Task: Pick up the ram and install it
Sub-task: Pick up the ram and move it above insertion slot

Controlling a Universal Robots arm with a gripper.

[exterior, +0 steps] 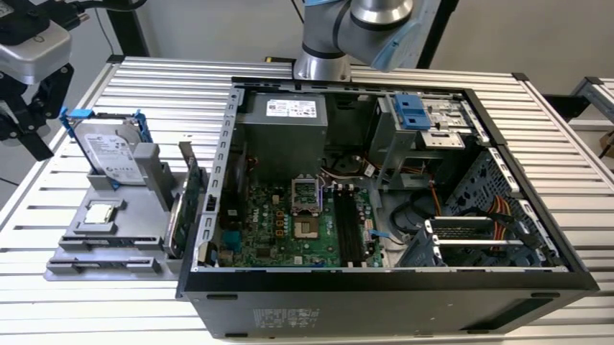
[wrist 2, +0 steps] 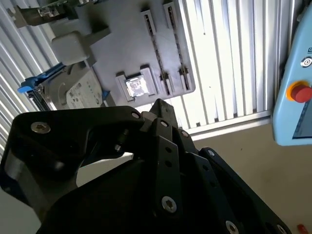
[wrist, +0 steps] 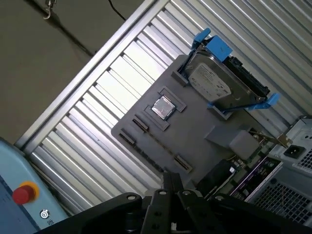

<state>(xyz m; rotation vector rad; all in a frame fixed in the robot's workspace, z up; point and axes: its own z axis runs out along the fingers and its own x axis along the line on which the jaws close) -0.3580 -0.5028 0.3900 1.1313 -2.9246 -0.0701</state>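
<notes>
A robotics workshop: a ribbed metal bench (exterior: pixel 172 93) holds an opened computer case (exterior: pixel 384 316) and a grey parts tray (exterior: pixel 125 248), with a robot arm (exterior: pixel 331 36) standing at its edge.

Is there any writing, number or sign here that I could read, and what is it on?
No text can be quoted; all of it is too small or blurred.
On the hard drive: a white label, print too small.
On the power supply: a white label, print too small.
On the case: a sticker, blurred.
On the pendant: a round symbol, unreadable.
</notes>
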